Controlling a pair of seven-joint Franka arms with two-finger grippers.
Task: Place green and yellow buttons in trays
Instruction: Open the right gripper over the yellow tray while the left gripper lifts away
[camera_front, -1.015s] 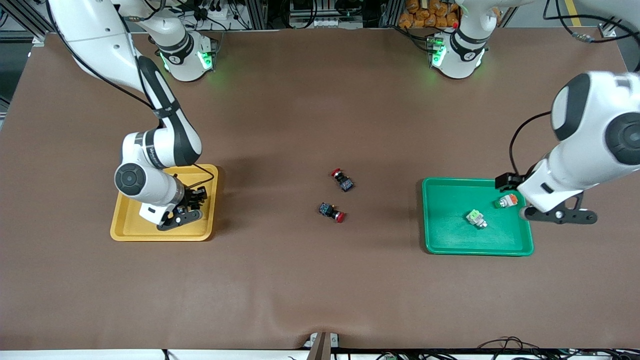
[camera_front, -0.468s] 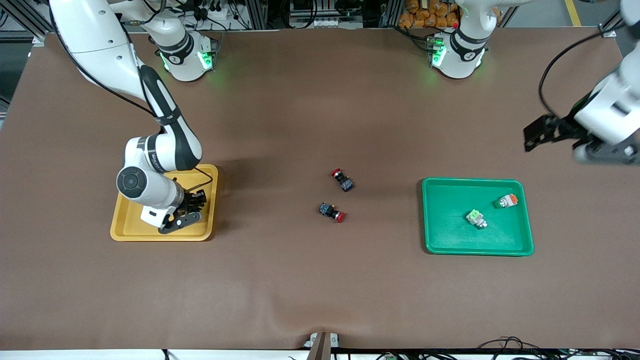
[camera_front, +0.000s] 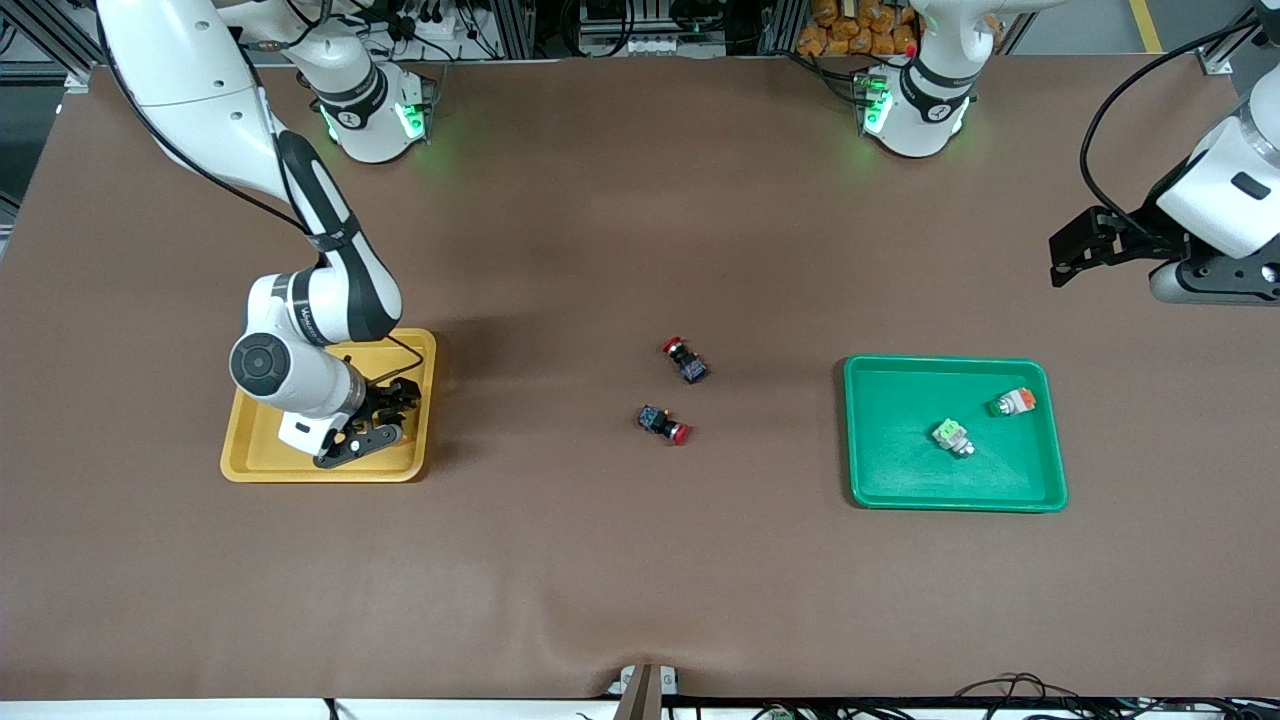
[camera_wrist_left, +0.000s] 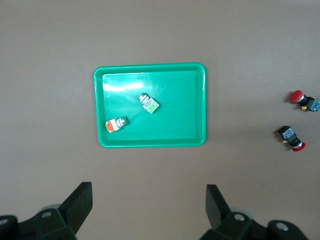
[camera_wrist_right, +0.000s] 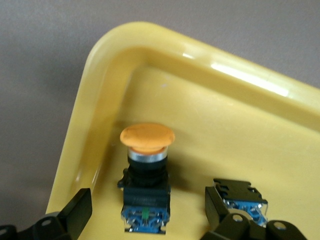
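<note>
Right gripper (camera_front: 385, 415): low in the yellow tray (camera_front: 245, 465), jaws open around an orange-capped button (camera_wrist_right: 146, 172).
Left gripper (camera_wrist_left: 147, 210): raised over the surface's edge, jaws open, empty.
Green tray (camera_front: 900, 490): holds the light-green button (camera_front: 951, 435) and green-topped button (camera_front: 1012, 402).
</note>
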